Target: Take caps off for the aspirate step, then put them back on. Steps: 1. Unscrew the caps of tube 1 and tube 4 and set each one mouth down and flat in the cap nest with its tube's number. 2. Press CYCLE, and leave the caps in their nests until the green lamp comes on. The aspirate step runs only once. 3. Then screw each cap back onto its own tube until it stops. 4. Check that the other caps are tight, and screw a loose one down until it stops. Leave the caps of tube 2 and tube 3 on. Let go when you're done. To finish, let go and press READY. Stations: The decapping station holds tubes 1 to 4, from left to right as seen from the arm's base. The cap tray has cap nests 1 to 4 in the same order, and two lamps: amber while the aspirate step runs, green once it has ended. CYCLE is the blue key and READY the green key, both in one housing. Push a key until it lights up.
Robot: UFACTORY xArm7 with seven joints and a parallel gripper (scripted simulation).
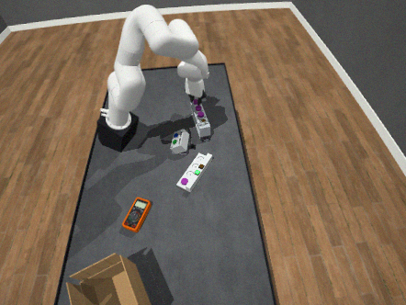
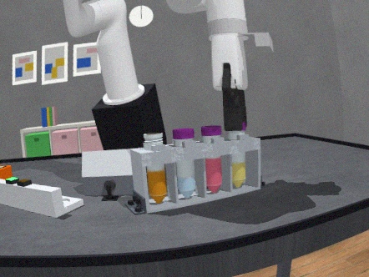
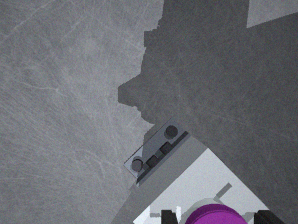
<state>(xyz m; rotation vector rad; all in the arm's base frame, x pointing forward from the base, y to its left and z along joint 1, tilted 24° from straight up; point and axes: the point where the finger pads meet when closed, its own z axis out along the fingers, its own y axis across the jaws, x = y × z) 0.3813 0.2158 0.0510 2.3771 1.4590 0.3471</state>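
Note:
The white tube rack [image 2: 196,173] holds the tubes in a row. The orange tube [image 2: 154,167] at one end has no cap. The pale blue tube [image 2: 184,167] and the red tube [image 2: 213,164] carry purple caps. My gripper [image 2: 234,125] stands upright over the yellow tube [image 2: 238,167] at the other end, its fingers on either side of that tube's purple cap [image 3: 215,216]. In the wrist view there is a small gap between each finger and the cap, so the gripper is open. The cap sits on its tube. One purple cap [image 1: 185,181] lies in an end nest of the cap tray [image 1: 195,172], whose green lamp [image 1: 197,172] is lit.
The key housing [image 1: 179,141] with the blue key [image 1: 175,136] and the green key [image 1: 174,142] stands between the arm's base and the rack. An orange multimeter [image 1: 136,214] and an open cardboard box [image 1: 107,282] lie farther down the mat.

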